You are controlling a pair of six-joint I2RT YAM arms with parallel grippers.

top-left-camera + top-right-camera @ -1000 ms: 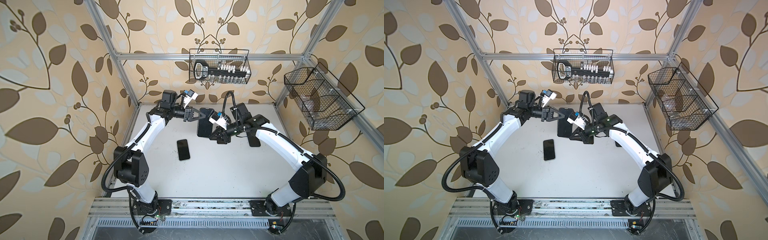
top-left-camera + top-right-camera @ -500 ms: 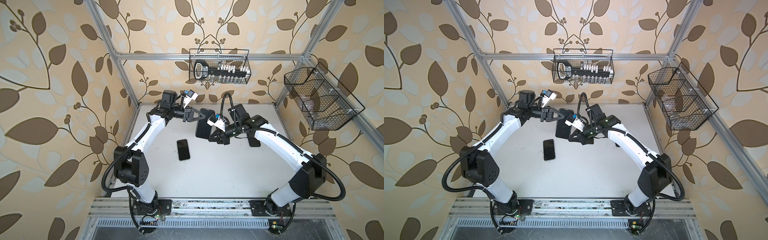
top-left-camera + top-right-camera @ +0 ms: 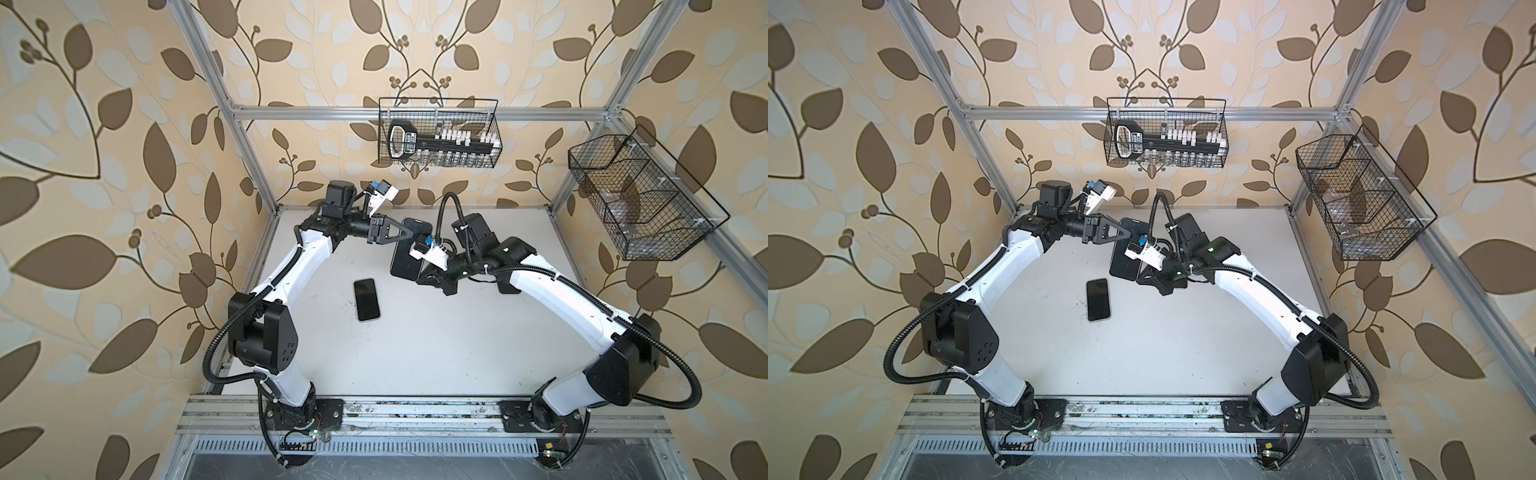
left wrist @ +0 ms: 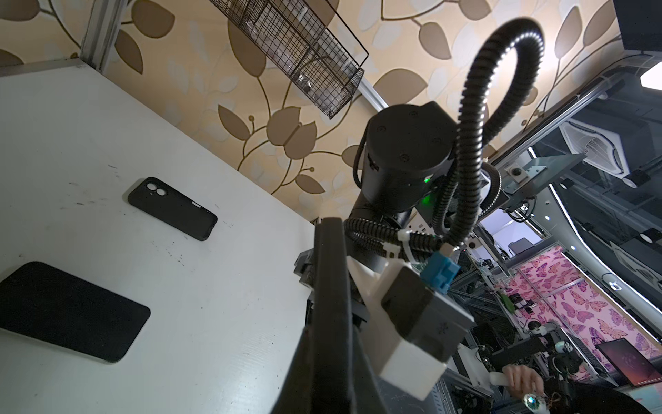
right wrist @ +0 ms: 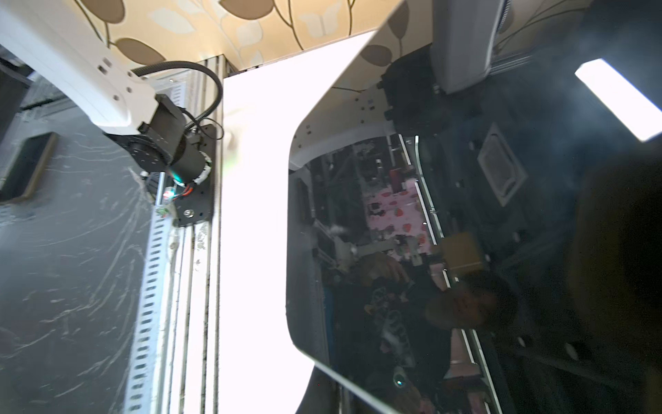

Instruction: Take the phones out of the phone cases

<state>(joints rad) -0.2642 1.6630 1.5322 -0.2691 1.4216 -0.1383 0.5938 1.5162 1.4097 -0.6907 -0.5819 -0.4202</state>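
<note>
The phone in its black phone case (image 3: 404,266) (image 3: 1124,266) hangs above the back middle of the table, held at both ends. My left gripper (image 3: 409,235) (image 3: 1130,235) is shut on its far end; the case's dark edge (image 4: 331,279) runs between the jaws. My right gripper (image 3: 420,275) (image 3: 1142,277) is shut on its nearer right side. In the right wrist view the phone's glossy screen (image 5: 465,233) fills the right part of the frame, with a grey rim along its edge.
A second phone (image 3: 367,299) (image 3: 1098,299) lies screen up on the table, left of centre. An empty black case (image 4: 172,208) lies near the right wall, partly hidden under my right arm (image 3: 509,286). Another flat black slab (image 4: 71,312) lies on the table. Wire baskets (image 3: 438,133) (image 3: 640,199) hang on the walls.
My right gripper has shifted a little left against the held phone and its jaws have closed tighter. The left gripper keeps its hold and has not moved.
</note>
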